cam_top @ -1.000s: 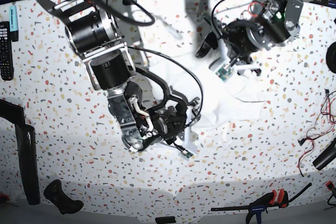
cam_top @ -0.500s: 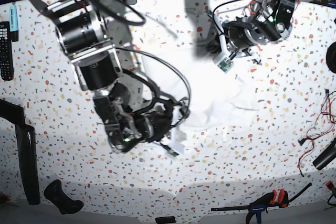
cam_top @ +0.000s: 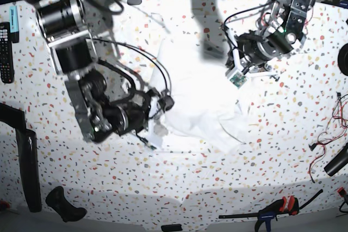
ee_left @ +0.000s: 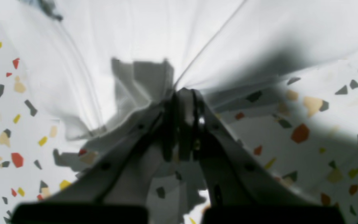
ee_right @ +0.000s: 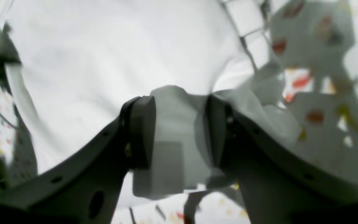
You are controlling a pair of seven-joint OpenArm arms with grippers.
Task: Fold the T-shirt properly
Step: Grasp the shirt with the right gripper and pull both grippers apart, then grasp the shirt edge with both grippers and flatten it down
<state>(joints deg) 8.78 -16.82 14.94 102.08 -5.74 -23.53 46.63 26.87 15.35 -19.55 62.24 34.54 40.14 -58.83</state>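
The white T-shirt lies wrinkled in the middle of the speckled table. My left gripper is at its far right part. In the left wrist view the gripper is shut on a pinch of cloth that fans out taut from the tips. My right gripper is at the shirt's left edge. In the right wrist view the gripper is part open over the shirt, holding nothing. That view is blurred.
A black remote and a teal pen lie at the far left. A black bar and a black handle sit at the lower left. A clamp lies at the front right, and red wires at the right edge.
My right arm has swung left. My left arm has shifted slightly down and right. The shirt is now spread wider between them.
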